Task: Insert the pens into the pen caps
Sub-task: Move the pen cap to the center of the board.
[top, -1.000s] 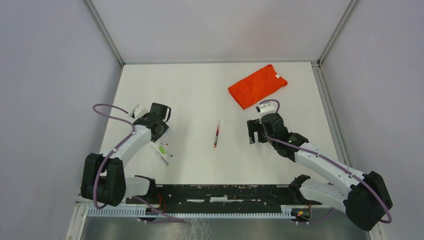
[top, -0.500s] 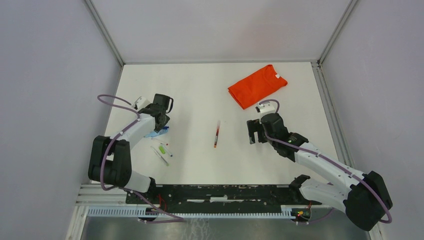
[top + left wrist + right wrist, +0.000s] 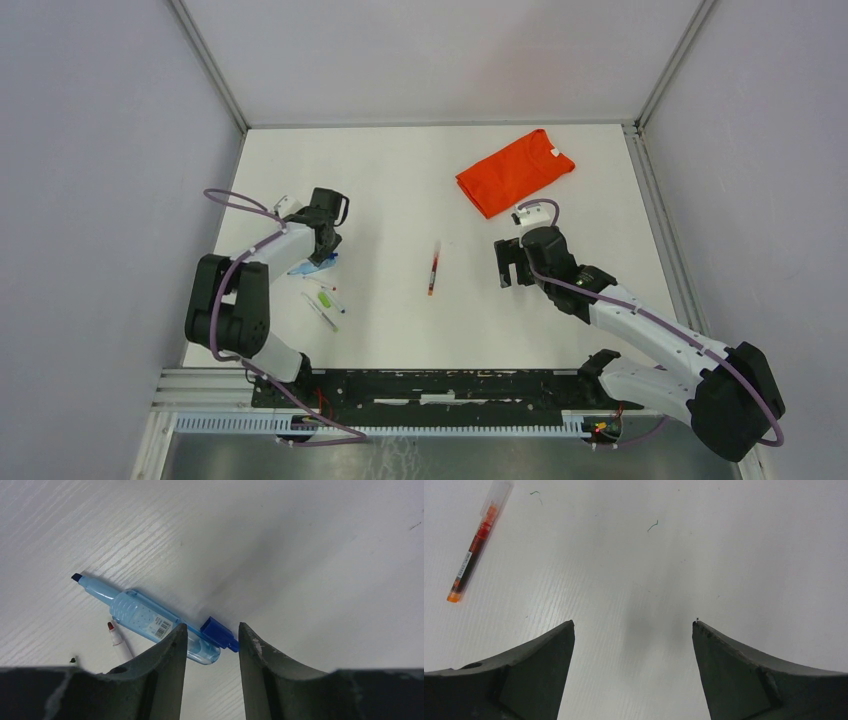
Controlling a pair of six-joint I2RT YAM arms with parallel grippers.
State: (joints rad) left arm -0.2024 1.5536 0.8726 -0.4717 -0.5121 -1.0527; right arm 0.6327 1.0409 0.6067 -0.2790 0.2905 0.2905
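A red pen (image 3: 434, 268) is being shown lying mid-table (slightly tilted); the right gripper (image 3: 504, 265) is being held at its 3 o'clock, the left gripper (image 3: 320, 252) at 9 o'clock.

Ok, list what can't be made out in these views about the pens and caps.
- Left wrist: a finger covers part of the blue highlighter; whether the dark blue cap touches it or lies apart is unclear.
- Left wrist: the red-tipped pen has its barrel cut off by that finger.
- Top external: the green piece by the left arm is too small to call pen or cap.
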